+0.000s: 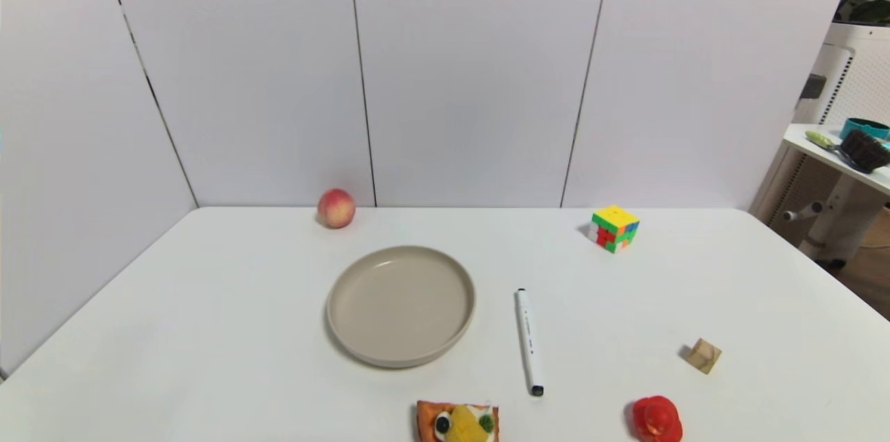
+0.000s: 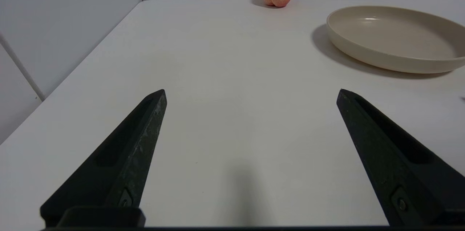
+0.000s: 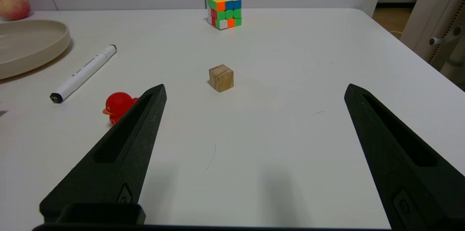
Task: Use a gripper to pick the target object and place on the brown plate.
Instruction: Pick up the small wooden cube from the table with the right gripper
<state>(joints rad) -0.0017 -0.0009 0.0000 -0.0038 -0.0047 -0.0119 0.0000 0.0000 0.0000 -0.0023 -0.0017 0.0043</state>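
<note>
Step in hand: nothing is being gripped yet; the approach to the target object (image 3: 221,77) looks about to begin.
Right end effector (image 3: 254,91): hovering low over the bench's (image 1: 208,331) near right part, fingers spread wide and empty, facing the cube.
Left end effector (image 2: 251,94): sitting idle near the bench's left edge, fingers wide, holding nothing.
Target object: resting apart from everything, near the right edge, toward the near right corner; the red toy (image 1: 656,419) is lying nearer the front edge.
Brown plate (image 1: 348,331): sitting mid-bench, nothing lying in it.
Next move: likely advancing the right end effector until the fingers are straddling the cube, then closing; the cube being small, centring matters.
</note>
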